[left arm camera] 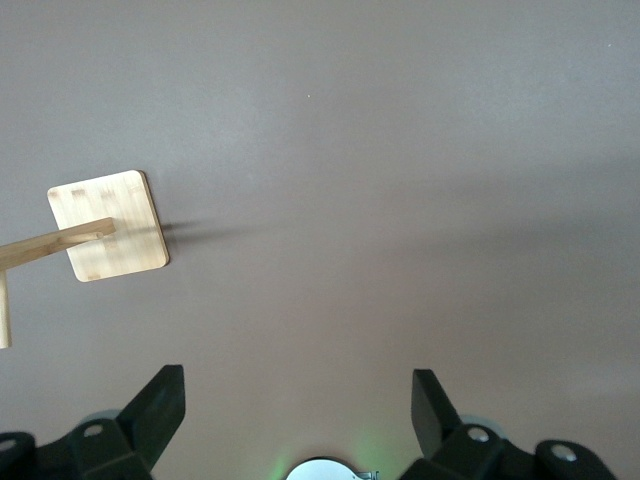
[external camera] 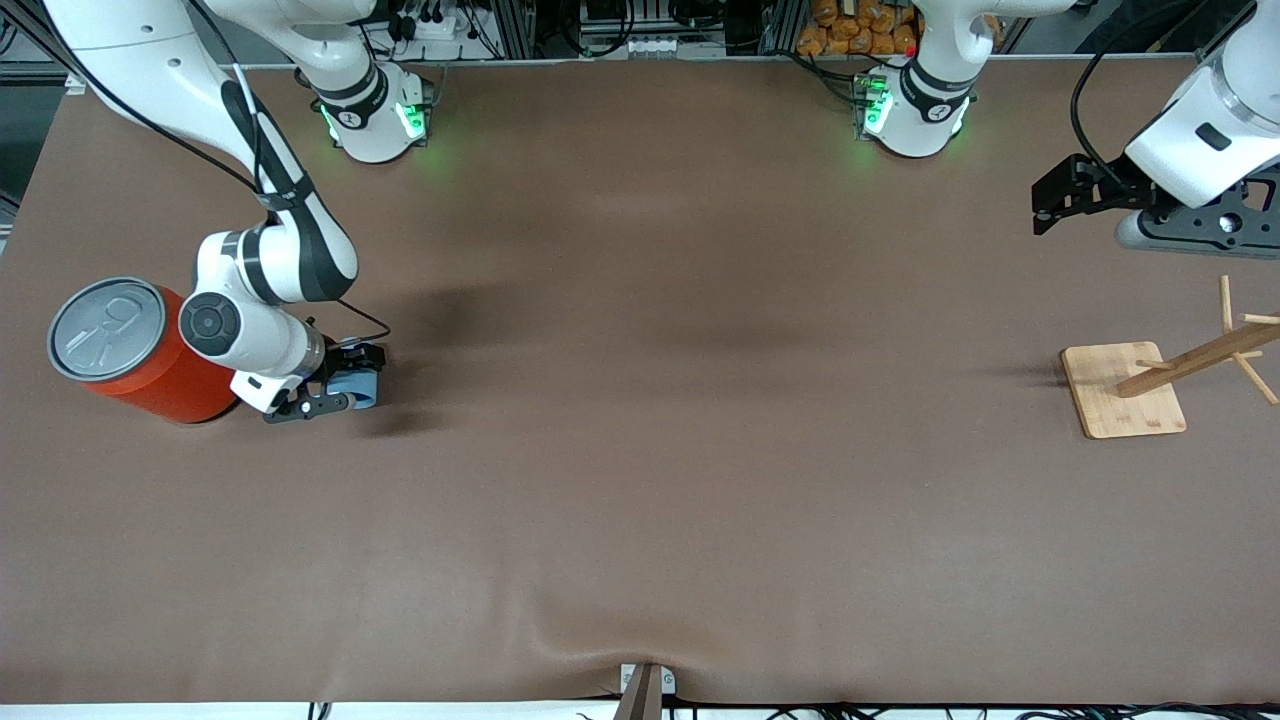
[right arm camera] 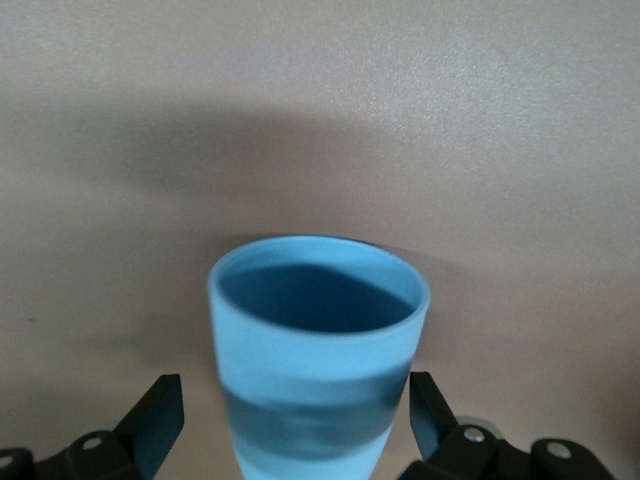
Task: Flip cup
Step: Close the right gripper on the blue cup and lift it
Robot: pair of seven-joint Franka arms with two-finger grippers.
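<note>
The small light-blue cup (external camera: pixel 357 387) is close beside the big orange can, toward the right arm's end of the table. My right gripper (external camera: pixel 348 381) is low at the table with its fingers on either side of the cup. In the right wrist view the cup (right arm camera: pixel 318 340) fills the space between the fingers (right arm camera: pixel 160 410), its open mouth turned up toward the palm. A gap shows on each side, so the gripper (right arm camera: pixel 297 402) is open. My left gripper (external camera: pixel 1052 203) is open and empty, up over the left arm's end of the table; it also shows in its own wrist view (left arm camera: pixel 298 402).
The orange-red can (external camera: pixel 140 355) with a grey pull-tab lid stands right next to the right wrist. A wooden stand on a square bamboo base (external camera: pixel 1122 390) is at the left arm's end, also seen in the left wrist view (left arm camera: pixel 108 225). Brown table cover (external camera: pixel 640 400).
</note>
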